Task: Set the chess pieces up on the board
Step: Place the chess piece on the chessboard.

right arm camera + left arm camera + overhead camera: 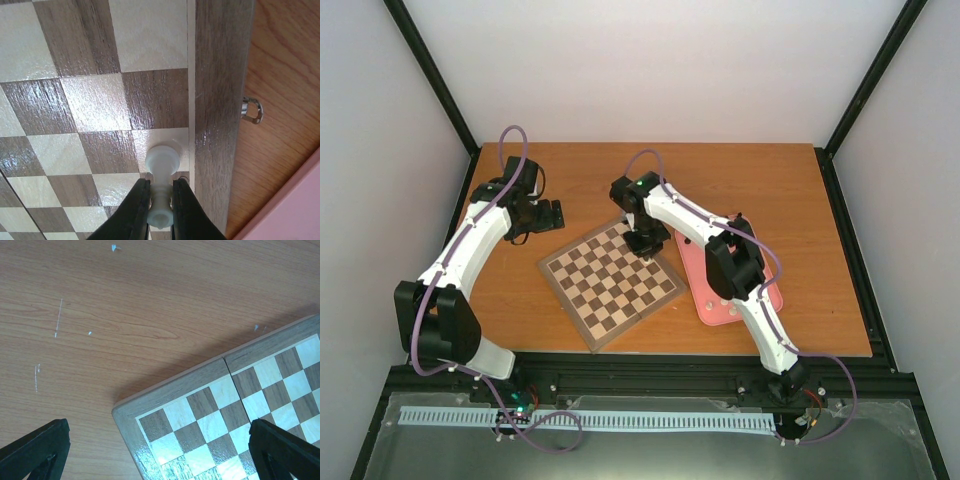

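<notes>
At the left gripper [548, 213]: standing spread to the full, holding nothing, hovering over the table [770, 190] just off the left corner of the board [610, 285]. On the board: showing nothing set down on its squares in the top view, so judging the task as barely begun. At the right gripper [161, 195]: pinching nearly closed on the stem of a white chess piece [162, 161], holding it upright over a light square on the board's far-right edge, directly beside the brown border; not possible to tell whether touching down or hanging just above. Further right, on the table's right half: pink tray [715, 308] lying just beside the board. Risking a topple if opening before seating the base flat; risking a roll across the border and off onto the table, given the edge square; risking a drag off-centre if lifting away with one finger sticking to the stem.
</notes>
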You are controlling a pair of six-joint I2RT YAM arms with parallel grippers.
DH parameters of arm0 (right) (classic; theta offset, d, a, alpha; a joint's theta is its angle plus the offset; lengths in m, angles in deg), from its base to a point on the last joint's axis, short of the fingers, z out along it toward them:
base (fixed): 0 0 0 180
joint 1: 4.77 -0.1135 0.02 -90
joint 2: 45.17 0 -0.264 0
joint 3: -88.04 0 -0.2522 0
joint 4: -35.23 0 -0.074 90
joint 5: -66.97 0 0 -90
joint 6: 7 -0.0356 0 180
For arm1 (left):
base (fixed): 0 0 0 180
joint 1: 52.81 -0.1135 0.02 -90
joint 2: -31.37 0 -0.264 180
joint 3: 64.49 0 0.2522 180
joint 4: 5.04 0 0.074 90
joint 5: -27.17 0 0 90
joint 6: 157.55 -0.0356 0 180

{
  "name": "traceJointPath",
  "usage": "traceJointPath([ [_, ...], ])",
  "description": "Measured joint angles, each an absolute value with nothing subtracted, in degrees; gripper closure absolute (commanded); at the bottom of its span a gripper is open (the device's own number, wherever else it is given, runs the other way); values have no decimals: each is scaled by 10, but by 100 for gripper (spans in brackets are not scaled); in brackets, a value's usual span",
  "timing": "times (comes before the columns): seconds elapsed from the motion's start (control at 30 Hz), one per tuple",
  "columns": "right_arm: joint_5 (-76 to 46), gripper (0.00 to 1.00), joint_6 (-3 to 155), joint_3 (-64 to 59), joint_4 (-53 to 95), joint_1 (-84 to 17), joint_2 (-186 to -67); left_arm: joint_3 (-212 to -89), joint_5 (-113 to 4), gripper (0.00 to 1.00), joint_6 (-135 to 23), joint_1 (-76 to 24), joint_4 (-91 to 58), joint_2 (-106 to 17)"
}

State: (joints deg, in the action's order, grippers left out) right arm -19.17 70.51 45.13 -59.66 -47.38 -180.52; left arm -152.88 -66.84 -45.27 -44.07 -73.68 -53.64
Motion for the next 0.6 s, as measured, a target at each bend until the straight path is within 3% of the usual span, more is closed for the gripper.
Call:
traceJointPath([
  [0.3,-191,83,708,451,-597,-476,-1805,-1529,-665,0,-453,-441,-737,-536],
  [0.6,-183,63,713,446,-595,-477,-1805,-1529,-662,0,-453,-441,-737,-536],
])
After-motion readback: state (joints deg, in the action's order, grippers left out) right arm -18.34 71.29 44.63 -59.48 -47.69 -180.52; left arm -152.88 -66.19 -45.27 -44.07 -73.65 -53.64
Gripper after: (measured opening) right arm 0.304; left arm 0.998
